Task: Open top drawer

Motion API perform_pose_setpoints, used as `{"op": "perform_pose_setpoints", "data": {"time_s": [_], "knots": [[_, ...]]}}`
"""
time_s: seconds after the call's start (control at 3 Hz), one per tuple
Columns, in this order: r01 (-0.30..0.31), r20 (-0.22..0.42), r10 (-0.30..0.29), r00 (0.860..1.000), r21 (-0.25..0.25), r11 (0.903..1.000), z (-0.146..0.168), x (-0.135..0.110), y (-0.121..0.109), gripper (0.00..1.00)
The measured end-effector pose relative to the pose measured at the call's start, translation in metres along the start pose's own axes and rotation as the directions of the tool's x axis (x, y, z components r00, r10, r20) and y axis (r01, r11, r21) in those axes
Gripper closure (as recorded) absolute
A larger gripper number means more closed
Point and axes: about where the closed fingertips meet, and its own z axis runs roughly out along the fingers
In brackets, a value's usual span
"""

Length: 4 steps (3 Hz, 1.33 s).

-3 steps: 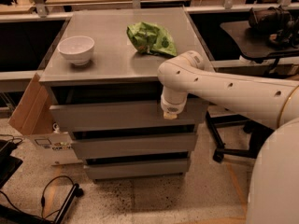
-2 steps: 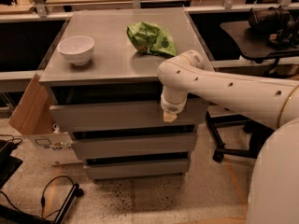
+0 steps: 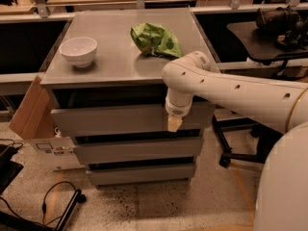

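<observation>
The top drawer [image 3: 110, 120] is found directly under the grey top [image 3: 120, 69] of the cabinet, uppermost of three stacked fronts. Its plain, handleless panel is seen standing a little proud of the two lower drawers [image 3: 134, 149], with a dark gap shown between its upper edge and the cabinet top. No tray interior is exposed.

The gripper [image 3: 174, 123] is held pointing downward in front of the right part of that panel, its tan tip set against the lower half of the drawer front. Whether the claw is open or closed cannot be told. The white arm [image 3: 240, 97] is extended in from the right, its rounded wrist joint placed at the cabinet's front right corner.

Against the frames from a second ago, very little is changed: the drawer front is seen at the same place and at the same projection, while the gripper tip appears only marginally lower on the panel.

On the cabinet top a white bowl [image 3: 78, 51] is set at the left and a crumpled green bag [image 3: 155, 40] toward the back right, well apart and unmoved. A cardboard box [image 3: 30, 110] is leaned beside the cabinet's left side, dark cables [image 3: 53, 201] are spread on the speckled floor below, and a black office chair [image 3: 250, 37] is parked to the right behind the arm.
</observation>
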Motion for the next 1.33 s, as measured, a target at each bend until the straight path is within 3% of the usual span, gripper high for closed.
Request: {"op": "perform_pose_setpoints", "data": {"time_s": [0.67,1.33], "knots": [[0.0,0.0,0.0,1.0,0.0,1.0,-0.0004,0.0,-0.0001,0.99],[0.0,0.0,0.0,1.0,0.0,1.0,-0.0005,-0.0001,-0.0001,1.0]]}}
